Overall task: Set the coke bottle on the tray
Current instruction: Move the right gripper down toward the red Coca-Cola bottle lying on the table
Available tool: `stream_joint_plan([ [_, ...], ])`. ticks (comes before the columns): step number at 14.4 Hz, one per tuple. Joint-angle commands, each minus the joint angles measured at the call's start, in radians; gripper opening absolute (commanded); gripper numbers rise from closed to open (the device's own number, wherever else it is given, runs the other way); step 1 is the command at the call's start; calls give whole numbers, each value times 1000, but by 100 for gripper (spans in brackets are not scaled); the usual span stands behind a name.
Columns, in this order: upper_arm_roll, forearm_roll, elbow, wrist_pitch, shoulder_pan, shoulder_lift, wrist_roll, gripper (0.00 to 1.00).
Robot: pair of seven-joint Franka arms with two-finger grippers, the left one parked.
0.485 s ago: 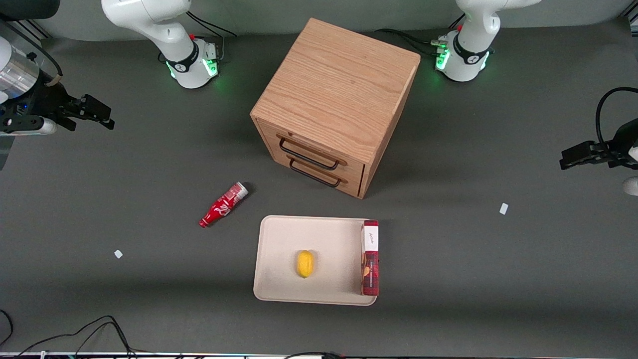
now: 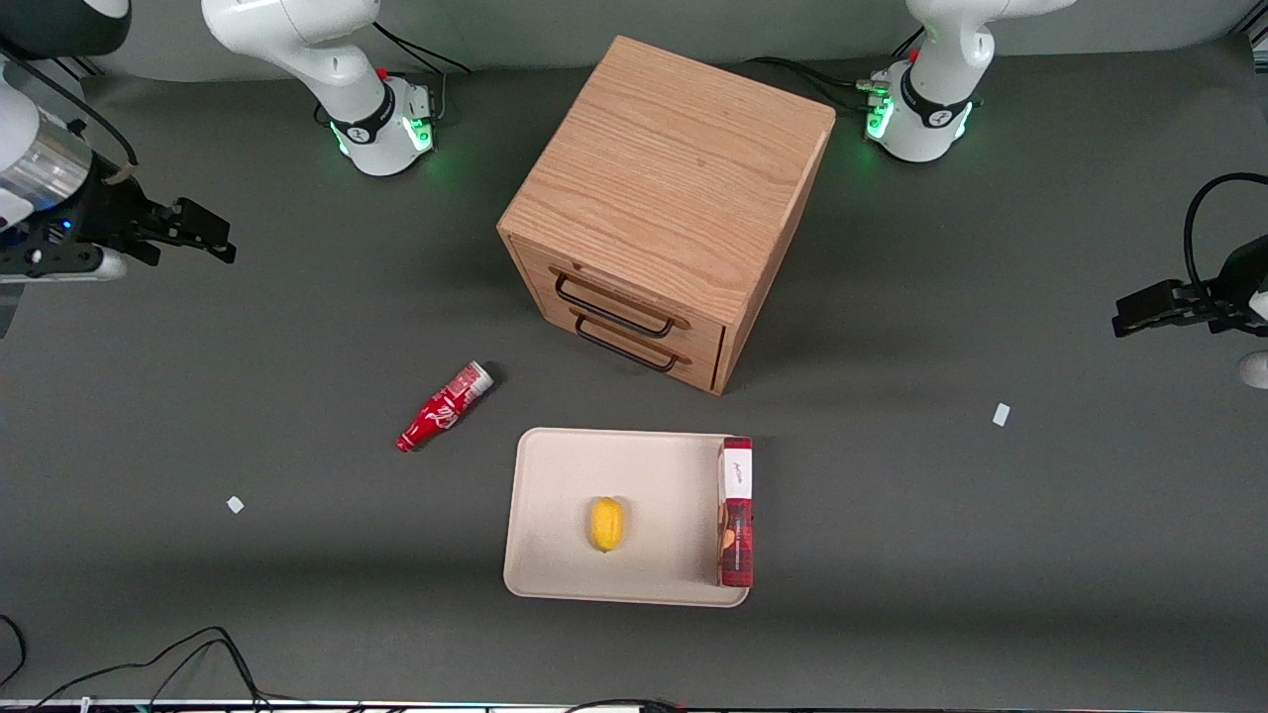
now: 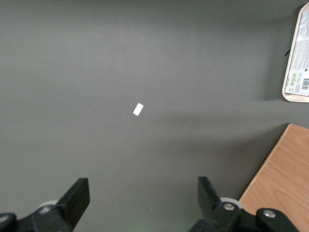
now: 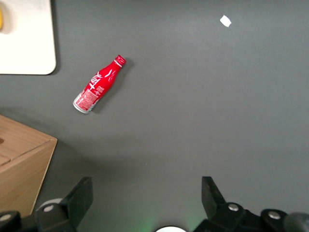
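Observation:
The coke bottle [image 2: 445, 407] lies on its side on the dark table, cap toward the front camera, silvery base toward the cabinet; it also shows in the right wrist view [image 4: 99, 84]. The beige tray [image 2: 565, 515] lies beside it, nearer the front camera, and its corner shows in the right wrist view [image 4: 29, 43]. My gripper [image 2: 203, 231] hangs high above the table toward the working arm's end, well apart from the bottle and farther from the front camera. Its fingers [image 4: 79, 195] stand wide open and empty.
A wooden two-drawer cabinet [image 2: 664, 198] stands farther from the front camera than the tray. On the tray lie a lemon [image 2: 606, 523] and a red box [image 2: 735, 513] with a white end. Small white scraps [image 2: 235, 504] lie on the table.
My gripper has hardly moved. The bottle and tray have not moved.

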Motion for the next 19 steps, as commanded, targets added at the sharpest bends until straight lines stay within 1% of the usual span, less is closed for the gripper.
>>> stream_joint_plan([
  [1, 4, 34, 29, 40, 29, 91, 177, 100],
  [3, 19, 94, 29, 88, 31, 157, 340, 100],
  [4, 42, 111, 28, 113, 31, 185, 406, 100],
  [6, 81, 111, 4, 203, 31, 237, 518, 100],
  [9, 142, 99, -75, 387, 31, 300, 683, 100],
  [14, 157, 99, -210, 661, 49, 403, 797, 100],
  [19, 171, 99, -238, 886, 49, 538, 849, 100],
])
